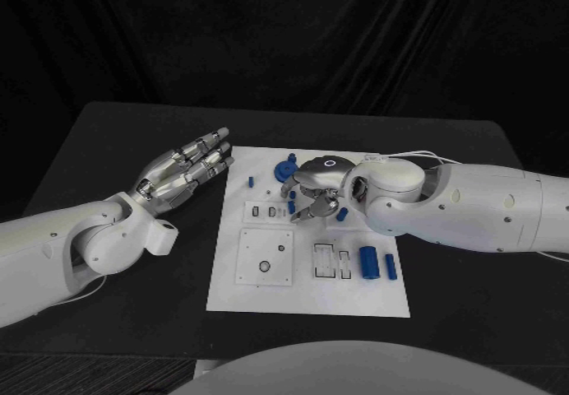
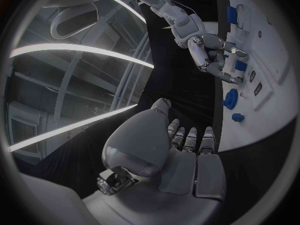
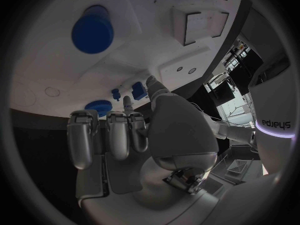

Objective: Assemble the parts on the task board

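the white task board [image 1: 311, 284] lies in the middle of the black counter [image 1: 474, 296]. the right robot hand [image 1: 318, 196] hangs over the board's far end, fingers curled downward among the small blue parts; whether it actually grips one, i cannot tell. a round blue gear [image 1: 286, 171] sits just beside it near the far edge, a small blue peg [image 1: 252, 179] stands by the board's left edge, and two blue cylinders [image 1: 369, 263] lie side by side on the near right part. over on the left, the left robot hand [image 1: 187, 171] hovers above the counter just off the board's far left corner, fingers stretched out together, released, grasping nothing. from the left wrist, the gear [image 2: 230, 99] shows between the two hands.
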Controlling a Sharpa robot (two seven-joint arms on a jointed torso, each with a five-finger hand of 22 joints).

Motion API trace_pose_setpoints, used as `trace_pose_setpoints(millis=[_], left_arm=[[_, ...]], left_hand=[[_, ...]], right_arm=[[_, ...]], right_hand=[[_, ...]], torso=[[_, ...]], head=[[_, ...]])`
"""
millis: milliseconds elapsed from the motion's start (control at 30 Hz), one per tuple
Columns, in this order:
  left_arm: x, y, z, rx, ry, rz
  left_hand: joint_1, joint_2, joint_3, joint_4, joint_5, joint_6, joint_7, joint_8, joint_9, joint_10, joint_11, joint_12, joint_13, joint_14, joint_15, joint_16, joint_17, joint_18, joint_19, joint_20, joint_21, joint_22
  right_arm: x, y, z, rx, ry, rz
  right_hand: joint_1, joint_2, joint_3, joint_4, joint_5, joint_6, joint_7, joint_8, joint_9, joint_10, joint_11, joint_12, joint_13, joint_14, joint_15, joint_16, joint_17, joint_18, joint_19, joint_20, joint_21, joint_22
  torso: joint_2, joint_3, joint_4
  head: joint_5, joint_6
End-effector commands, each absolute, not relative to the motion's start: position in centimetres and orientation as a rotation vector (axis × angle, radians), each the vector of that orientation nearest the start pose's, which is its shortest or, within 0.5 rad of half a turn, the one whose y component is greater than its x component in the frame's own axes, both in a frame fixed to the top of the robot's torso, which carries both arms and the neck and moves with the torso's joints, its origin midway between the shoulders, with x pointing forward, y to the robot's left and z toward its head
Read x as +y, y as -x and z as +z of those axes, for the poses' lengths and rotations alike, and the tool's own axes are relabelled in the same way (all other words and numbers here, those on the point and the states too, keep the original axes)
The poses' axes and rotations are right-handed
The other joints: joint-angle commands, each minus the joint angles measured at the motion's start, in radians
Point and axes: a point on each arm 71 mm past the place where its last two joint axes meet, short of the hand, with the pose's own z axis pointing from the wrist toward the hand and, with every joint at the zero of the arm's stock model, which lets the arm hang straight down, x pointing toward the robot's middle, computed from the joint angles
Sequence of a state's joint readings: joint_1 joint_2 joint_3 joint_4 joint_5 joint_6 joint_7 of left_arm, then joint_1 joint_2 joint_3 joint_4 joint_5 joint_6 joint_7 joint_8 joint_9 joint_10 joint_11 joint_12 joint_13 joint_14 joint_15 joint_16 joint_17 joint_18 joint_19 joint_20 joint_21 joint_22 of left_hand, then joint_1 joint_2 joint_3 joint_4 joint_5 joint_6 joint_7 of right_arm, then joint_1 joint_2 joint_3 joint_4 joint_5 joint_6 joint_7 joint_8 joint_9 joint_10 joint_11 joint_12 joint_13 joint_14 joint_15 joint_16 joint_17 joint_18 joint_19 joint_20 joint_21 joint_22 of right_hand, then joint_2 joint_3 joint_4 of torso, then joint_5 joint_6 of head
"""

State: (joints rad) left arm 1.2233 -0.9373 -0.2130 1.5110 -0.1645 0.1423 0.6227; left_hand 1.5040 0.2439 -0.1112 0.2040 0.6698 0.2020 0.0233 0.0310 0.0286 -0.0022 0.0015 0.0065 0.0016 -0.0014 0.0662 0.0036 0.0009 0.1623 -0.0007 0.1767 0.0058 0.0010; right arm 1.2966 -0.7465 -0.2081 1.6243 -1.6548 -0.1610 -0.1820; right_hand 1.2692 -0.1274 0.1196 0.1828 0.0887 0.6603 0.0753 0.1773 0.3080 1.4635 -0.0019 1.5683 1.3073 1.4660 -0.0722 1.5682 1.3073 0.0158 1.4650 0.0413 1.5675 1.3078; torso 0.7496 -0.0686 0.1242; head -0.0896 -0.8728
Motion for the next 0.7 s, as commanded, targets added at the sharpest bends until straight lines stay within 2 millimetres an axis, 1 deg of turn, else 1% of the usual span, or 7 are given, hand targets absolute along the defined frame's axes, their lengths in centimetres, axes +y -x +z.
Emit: trace_pose_setpoints(millis=[33,333,433,467,533,600,700], left_arm=[[23.6,-45.2,-20.9,1.593,0.78,-1.914],[24.0,-45.0,-20.9,1.588,0.793,-1.875],[24.1,-44.8,-20.7,1.549,0.794,-1.833],[24.2,-44.8,-20.6,1.531,0.794,-1.816],[24.4,-44.7,-20.4,1.501,0.793,-1.785],[24.5,-44.7,-20.1,1.473,0.784,-1.752],[24.7,-45.0,-19.1,1.439,0.709,-1.682]], left_hand=[[0.007,-0.003,0.001,-0.008,0.005,0.002,0.009,0.003,0.001,0.002,0.008,-0.007,-0.002,0.001,0.007,-0.004,-0.001,0.017,0.001,0.01,-0.006,-0.001],[0.008,-0.009,0.002,-0.017,-0.007,0.008,0.008,0.005,0.002,0.002,0.006,-0.007,-0.002,0.001,0.006,-0.004,-0.001,0.017,0.001,0.01,-0.006,-0.001],[-0.041,-0.021,-0.033,0.039,-0.122,0.013,0.009,0.007,0.002,0.002,0.015,-0.006,-0.002,0.001,0.017,-0.004,-0.001,0.017,0.004,0.022,-0.004,0.001],[-0.059,-0.04,-0.066,0.082,-0.207,0.015,0.0,0.007,0.002,0.014,0.041,-0.003,0.003,0.001,0.038,-0.004,-0.001,0.018,0.014,0.046,0.004,0.007],[-0.087,-0.05,-0.11,0.088,-0.304,0.032,-0.007,0.01,0.004,0.071,0.086,0.011,0.02,0.023,0.056,0.008,0.009,0.02,0.043,0.069,0.025,0.02],[-0.103,-0.055,-0.133,0.089,-0.347,0.044,-0.008,0.013,0.005,0.124,0.108,0.022,0.038,0.048,0.065,0.017,0.018,0.02,0.059,0.081,0.037,0.026],[-0.134,-0.055,-0.168,0.09,-0.401,0.057,-0.002,0.013,0.007,0.279,0.136,0.048,0.113,0.147,0.086,0.053,0.052,0.02,0.102,0.1,0.067,0.039]], right_arm=[[-12.7,-44.7,-19.4,1.691,0.545,0.622],[-14.4,-44.5,-14.3,1.465,0.445,0.715],[-15.6,-44.5,-11.7,1.366,0.369,0.767],[-16.1,-44.6,-10.8,1.335,0.342,0.781],[-16.9,-44.8,-9.4,1.3,0.3,0.799],[-17.8,-45.1,-8.2,1.28,0.256,0.811],[-19.3,-45.7,-6.7,1.282,0.166,0.836]], right_hand=[[0.005,-0.023,-0.007,0.034,-0.023,-0.007,-0.002,-0.007,-0.012,0.107,-0.008,0.003,0.264,0.105,-0.01,0.003,0.263,-0.016,0.106,-0.009,0.003,0.263],[-0.008,-0.05,-0.033,0.112,-0.038,0.017,-0.003,-0.001,-0.031,0.107,-0.012,0.003,0.264,0.105,-0.008,0.003,0.263,-0.016,0.105,-0.009,0.003,0.263],[-0.036,-0.059,-0.043,0.113,-0.038,0.043,-0.001,0.01,-0.033,0.107,-0.012,0.003,0.264,0.105,-0.003,0.003,0.263,-0.016,0.106,-0.006,0.003,0.263],[-0.045,-0.062,-0.046,0.113,-0.039,0.054,-0.001,0.014,-0.034,0.107,-0.011,0.003,0.264,0.105,-0.003,0.003,0.263,-0.016,0.106,-0.005,0.003,0.263],[-0.065,-0.066,-0.056,0.114,-0.039,0.072,0.0,0.019,-0.036,0.107,-0.01,0.003,0.264,0.105,-0.002,0.003,0.263,-0.016,0.106,-0.004,0.003,0.263],[-0.101,-0.041,-0.106,0.111,-0.038,0.091,0.002,0.019,-0.04,0.107,-0.009,0.003,0.264,0.105,0.0,0.003,0.263,-0.016,0.106,-0.002,0.003,0.263],[-0.164,-0.046,-0.186,0.115,-0.04,0.103,0.003,0.014,-0.048,0.107,-0.008,0.003,0.264,0.105,0.003,0.003,0.263,-0.016,0.106,0.001,0.003,0.263]], torso=[[0.001,0.0003,-0.0001],[0.001,0.0013,-0.0032],[0.001,0.0021,-0.0046],[0.001,0.002,-0.0037],[0.0,0.0016,-0.0027],[0.001,0.0015,-0.0017],[0.002,0.0038,-0.0038]], head=[[0.003,0.0],[0.011,0.0],[0.017,0.0],[0.016,0.0],[0.019,0.0],[0.019,0.0],[0.018,0.0]])
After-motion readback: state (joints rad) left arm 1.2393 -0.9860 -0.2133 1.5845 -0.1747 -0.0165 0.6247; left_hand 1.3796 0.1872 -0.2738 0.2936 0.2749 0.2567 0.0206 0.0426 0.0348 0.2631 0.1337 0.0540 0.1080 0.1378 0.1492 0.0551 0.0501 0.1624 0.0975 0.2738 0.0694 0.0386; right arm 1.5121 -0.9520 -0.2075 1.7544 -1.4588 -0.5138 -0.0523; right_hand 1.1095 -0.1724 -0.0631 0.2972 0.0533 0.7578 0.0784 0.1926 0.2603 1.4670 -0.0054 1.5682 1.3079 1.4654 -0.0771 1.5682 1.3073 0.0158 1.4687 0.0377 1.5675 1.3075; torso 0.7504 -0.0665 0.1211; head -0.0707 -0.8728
